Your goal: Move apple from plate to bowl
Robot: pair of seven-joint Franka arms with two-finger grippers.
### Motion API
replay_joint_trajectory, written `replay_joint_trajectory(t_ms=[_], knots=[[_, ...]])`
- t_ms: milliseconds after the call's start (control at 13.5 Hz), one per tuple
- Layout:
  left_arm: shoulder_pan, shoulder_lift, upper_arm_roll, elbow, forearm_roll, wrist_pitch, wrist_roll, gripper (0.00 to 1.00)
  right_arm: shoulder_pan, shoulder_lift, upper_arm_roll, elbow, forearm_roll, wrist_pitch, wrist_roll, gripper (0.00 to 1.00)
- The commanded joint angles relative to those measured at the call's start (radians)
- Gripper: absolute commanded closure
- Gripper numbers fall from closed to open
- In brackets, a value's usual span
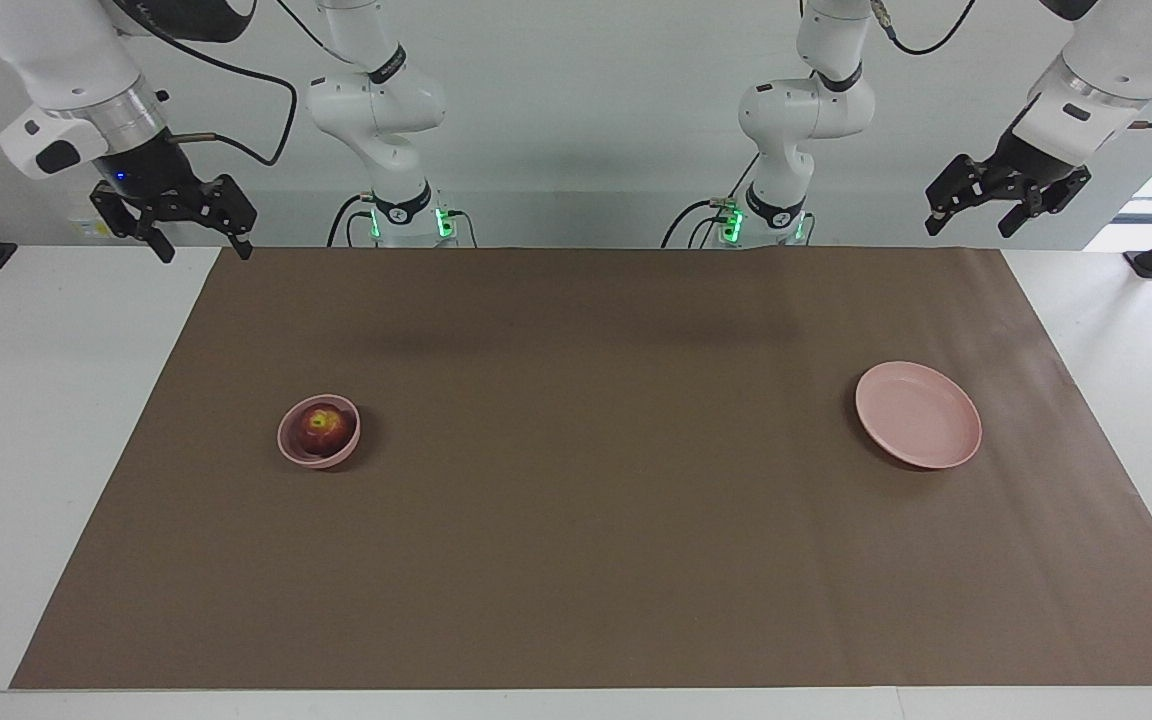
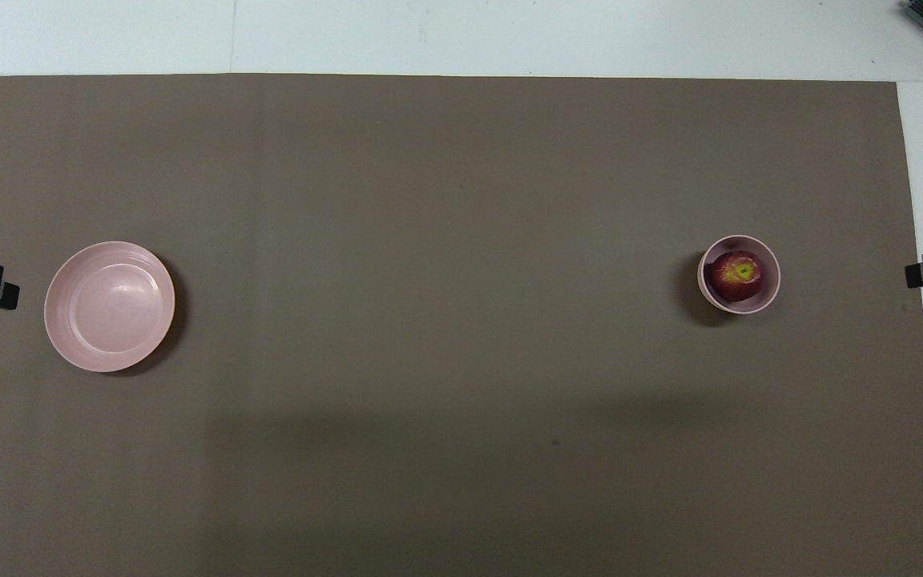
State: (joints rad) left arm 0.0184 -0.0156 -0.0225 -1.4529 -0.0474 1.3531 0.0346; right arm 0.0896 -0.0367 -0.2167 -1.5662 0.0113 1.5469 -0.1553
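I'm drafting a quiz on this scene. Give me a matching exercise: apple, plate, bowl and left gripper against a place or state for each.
Things:
1. apple
2. plate
3. bowl
4. left gripper

Places or states:
A. bare, toward the left arm's end
B. open, raised, holding nothing
C. inside the bowl
D. toward the right arm's end, holding the fruit

Pairs: 1-C, 2-A, 3-D, 4-B

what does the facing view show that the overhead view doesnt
Only the facing view shows both grippers whole: the left tool and the right tool hang open above the robots' edge of the table, each at its own arm's end, holding nothing. Only the overhead view shows the concentric rings inside the plate; there just a dark sliver of each tool enters at the side edges. Both show the apple sitting in the bowl, the plate empty, and the brown mat.
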Motion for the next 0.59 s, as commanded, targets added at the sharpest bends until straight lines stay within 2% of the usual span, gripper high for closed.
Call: replay_joint_trajectory(t_ms=[0,74,371,519], knots=[[0.005,0.002,-0.002,0.011,0.014,-0.003,0.016,0.0,0.016,0.009,0.02,0.057,-0.025,-0.066,-0.009,0.0],[0.005,0.002,-0.002,0.011,0.014,-0.003,0.016,0.0,0.034,0.009,0.02,0.057,-0.027,-0.059,-0.007,0.0],[0.005,0.002,-0.002,0.011,0.014,-0.003,0.016,0.0,-0.043,-0.008,0.091,0.037,-0.022,-0.061,-0.003,0.0],[0.005,0.002,-0.002,0.011,0.014,-0.003,0.016,0.0,-0.044,-0.009,0.089,0.035,-0.022,-0.062,-0.003,0.0]])
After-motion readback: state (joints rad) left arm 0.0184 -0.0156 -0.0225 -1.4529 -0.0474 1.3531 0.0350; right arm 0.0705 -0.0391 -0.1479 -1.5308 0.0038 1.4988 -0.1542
